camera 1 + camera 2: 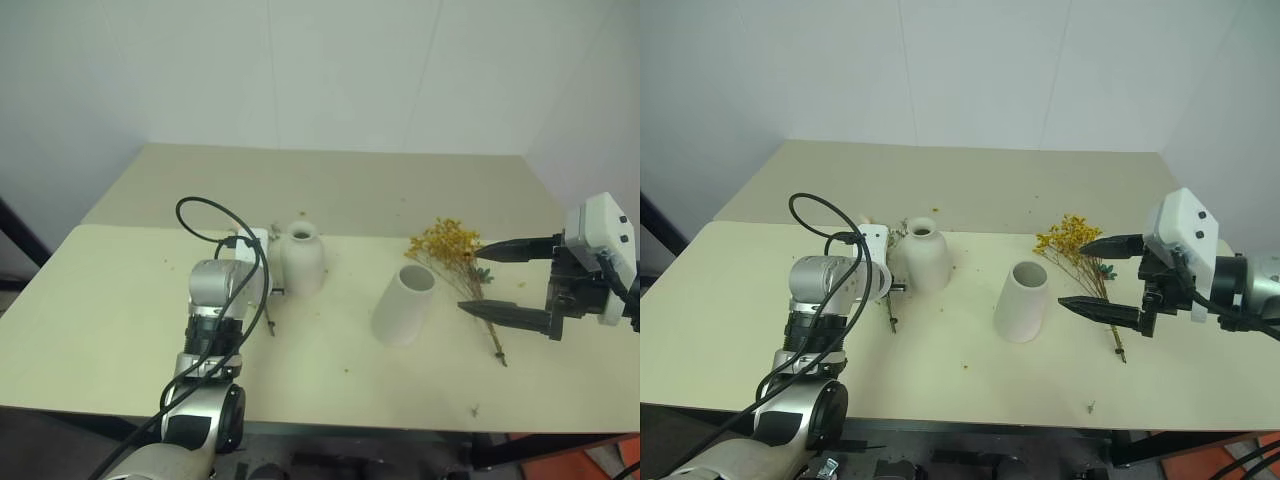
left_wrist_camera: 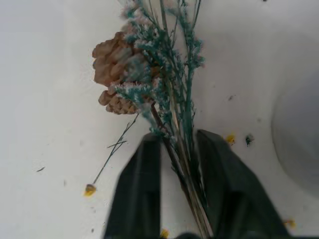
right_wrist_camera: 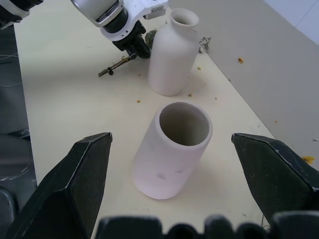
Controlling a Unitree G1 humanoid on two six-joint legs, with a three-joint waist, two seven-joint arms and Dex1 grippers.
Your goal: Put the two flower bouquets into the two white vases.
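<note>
The small dried bouquet [image 2: 149, 84], grey-green sprigs with pinkish plumes, lies on the table just left of the short narrow-necked white vase [image 1: 302, 262]. My left gripper [image 2: 178, 138] is closing on its stems, and the stem ends [image 1: 270, 325] stick out behind the fingers. The taller wide-mouthed white vase [image 1: 403, 305] stands upright to the right. The yellow bouquet [image 1: 450, 245] lies flat beyond it, stems toward the front edge. My right gripper [image 1: 470, 281] hovers open over those stems, facing the tall vase [image 3: 174, 149], with nothing between its fingers.
The cream table [image 1: 100, 330] carries scattered yellow crumbs [image 1: 345, 370]. A second tabletop [image 1: 330, 185] adjoins it at the back, against a white wall. A black cable [image 1: 215, 215] loops above my left wrist.
</note>
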